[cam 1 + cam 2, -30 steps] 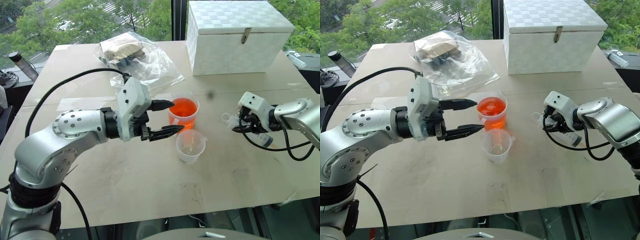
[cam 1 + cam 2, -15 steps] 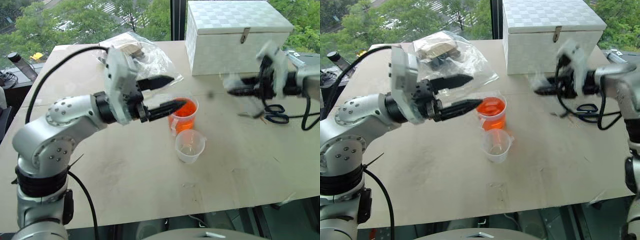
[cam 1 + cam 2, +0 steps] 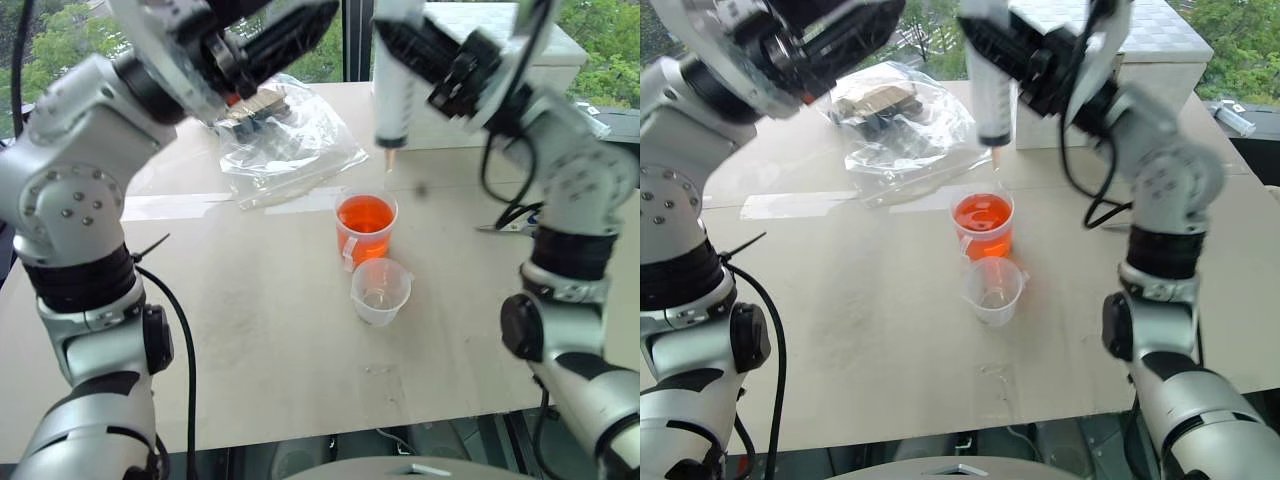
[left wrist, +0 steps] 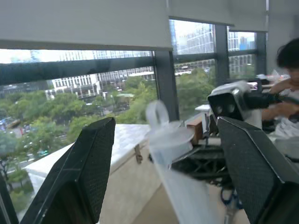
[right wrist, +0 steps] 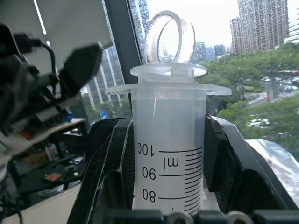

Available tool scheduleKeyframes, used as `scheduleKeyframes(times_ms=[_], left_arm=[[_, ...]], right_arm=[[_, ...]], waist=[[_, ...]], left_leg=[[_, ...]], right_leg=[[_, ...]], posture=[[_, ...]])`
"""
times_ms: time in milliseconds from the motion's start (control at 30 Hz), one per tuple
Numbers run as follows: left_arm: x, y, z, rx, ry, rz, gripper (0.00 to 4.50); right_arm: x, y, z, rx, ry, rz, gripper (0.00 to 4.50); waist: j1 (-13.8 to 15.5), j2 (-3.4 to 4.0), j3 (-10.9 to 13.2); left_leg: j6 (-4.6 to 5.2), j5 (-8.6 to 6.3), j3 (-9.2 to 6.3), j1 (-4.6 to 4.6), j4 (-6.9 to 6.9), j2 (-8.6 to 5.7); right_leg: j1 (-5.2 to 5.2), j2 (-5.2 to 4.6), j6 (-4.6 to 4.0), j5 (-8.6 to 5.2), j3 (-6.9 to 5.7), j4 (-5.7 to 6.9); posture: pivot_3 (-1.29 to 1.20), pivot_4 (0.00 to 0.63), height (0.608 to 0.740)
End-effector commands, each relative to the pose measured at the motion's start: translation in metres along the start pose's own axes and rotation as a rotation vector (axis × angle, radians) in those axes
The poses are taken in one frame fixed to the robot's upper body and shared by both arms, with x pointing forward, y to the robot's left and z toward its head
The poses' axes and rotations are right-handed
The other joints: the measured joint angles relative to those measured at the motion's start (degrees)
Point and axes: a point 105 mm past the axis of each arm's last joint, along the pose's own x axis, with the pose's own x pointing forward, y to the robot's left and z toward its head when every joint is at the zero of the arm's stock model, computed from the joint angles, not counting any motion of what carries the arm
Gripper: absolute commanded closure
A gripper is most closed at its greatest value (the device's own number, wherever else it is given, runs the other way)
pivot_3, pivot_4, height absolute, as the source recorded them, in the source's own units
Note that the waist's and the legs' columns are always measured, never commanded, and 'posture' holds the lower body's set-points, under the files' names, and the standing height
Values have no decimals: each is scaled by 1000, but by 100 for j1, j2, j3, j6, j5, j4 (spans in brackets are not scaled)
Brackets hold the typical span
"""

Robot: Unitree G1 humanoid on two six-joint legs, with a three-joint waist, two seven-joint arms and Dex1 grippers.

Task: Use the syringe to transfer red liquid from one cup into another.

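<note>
the right gripper (image 5: 168, 154) is raised high above the desk (image 3: 250, 330), its black fingers (image 5: 114, 158) pinching the barrel of the syringe (image 3: 392, 95), a cloudy clear plastic tube with printed marks, a wide round flange and a ring-shaped plunger top. its long axis stands nearly upright, the small orange-tan nozzle pointing down, in the air above and a little behind the taller cup (image 3: 366, 228). that cup is clear plastic, round and tapered, bright with translucent red liquid (image 3: 365, 214), a whitish tab on its side. the shorter colourless cup (image 3: 380, 290) with a rolled rim stands just in front of it, touching or nearly so. the left gripper (image 4: 168, 182) is lifted too, its dark textured fingers (image 4: 84, 177) spread wide with nothing pinched.
</note>
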Motion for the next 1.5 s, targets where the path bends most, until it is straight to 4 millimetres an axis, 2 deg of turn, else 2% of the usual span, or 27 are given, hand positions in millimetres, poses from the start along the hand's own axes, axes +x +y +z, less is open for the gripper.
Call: scheduleKeyframes(times_ms=[33,300,500,767,900,967,1000,1033,1167,1233,1500], left_arm=[[-2,8,0,3,31,10,994],[0,9,-25,10,126,-30,994],[4,9,-47,31,198,-64,994],[15,-3,-76,-39,251,-156,994],[20,-7,-82,-49,250,-179,994],[23,-4,-84,-52,230,-161,1494],[25,-3,-85,-54,224,-155,1578],[26,-4,-86,-55,221,-157,2132],[27,-5,-87,-72,210,-170,3828],[26,-6,-88,-77,212,-175,4470],[27,-6,-89,-84,215,-181,4470]], right_arm=[[3,17,6,-124,-83,48,2986],[-5,21,-43,-179,-83,47,2986],[-12,16,-64,-195,-79,29,2986],[-18,12,-79,-256,-53,32,2986],[-18,13,-80,-267,-59,38,2986],[-18,15,-81,-272,-55,48,2986],[-19,16,-82,-274,-54,52,2986],[-19,16,-82,-276,-53,54,2986],[-20,16,-82,-281,-52,55,2986],[-20,16,-82,-283,-51,53,2986],[-22,15,-86,-266,-38,39,2986]], waist=[[-12,1,1],[-50,1,1],[-94,1,1],[-96,1,1],[-104,1,1],[-105,2,1],[-105,1,1],[-104,1,1],[-105,1,1],[-105,1,1],[-107,1,1]], left_leg=[[-2,1,-1,0,0,0],[-10,6,-6,1,1,1],[-12,7,-7,4,0,1],[-12,7,-7,4,1,1],[-12,7,-7,3,1,1],[-12,7,-7,4,1,2],[-12,7,-7,4,1,3],[-12,7,-7,5,1,2],[-12,7,-7,3,2,2],[-12,7,-7,3,3,2],[-12,7,-8,4,3,3]], right_leg=[[-2,1,0,0,0,0],[-2,4,0,0,-2,0],[-1,5,0,0,-1,0],[-1,3,0,0,-1,0],[-1,3,0,0,1,0],[-1,-2,0,0,3,0],[-1,-5,0,0,3,0],[-1,-5,0,0,2,0],[-1,-14,0,0,4,0],[-1,-15,0,0,3,0],[-1,-14,0,0,3,0]], posture=[[0,150,740],[0,150,740],[0,150,740],[0,150,740],[0,150,740],[0,150,740],[0,150,740],[0,150,740],[0,150,740],[0,150,740],[0,150,740]])
